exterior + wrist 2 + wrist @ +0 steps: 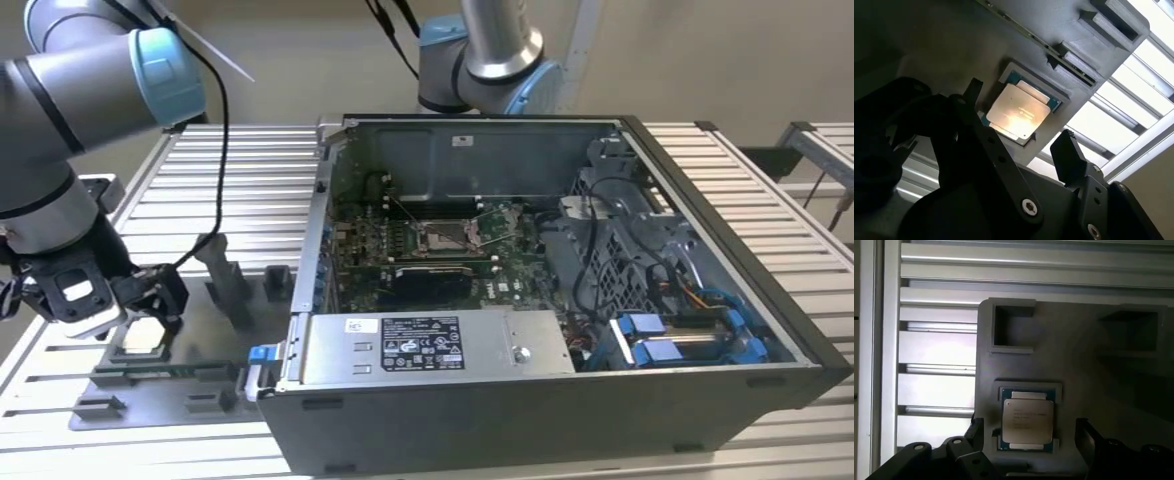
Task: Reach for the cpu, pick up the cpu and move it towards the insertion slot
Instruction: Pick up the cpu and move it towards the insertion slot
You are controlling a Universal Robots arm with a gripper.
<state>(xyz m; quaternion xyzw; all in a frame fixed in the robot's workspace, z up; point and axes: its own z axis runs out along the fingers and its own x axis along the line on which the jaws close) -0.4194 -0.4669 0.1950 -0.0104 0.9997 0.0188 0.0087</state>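
Hovering tool (1020,116) over cpu (1028,421), grey plate (1079,365), slatted table (939,347)

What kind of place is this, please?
Probably a robotics test bench for computer assembly: a robot arm over a slatted metal table, an open computer case, and a cpu seated in a grey fixture plate.

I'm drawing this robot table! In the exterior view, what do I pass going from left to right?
cpu → upright grey fixture post → insertion slot → blue plastic brackets
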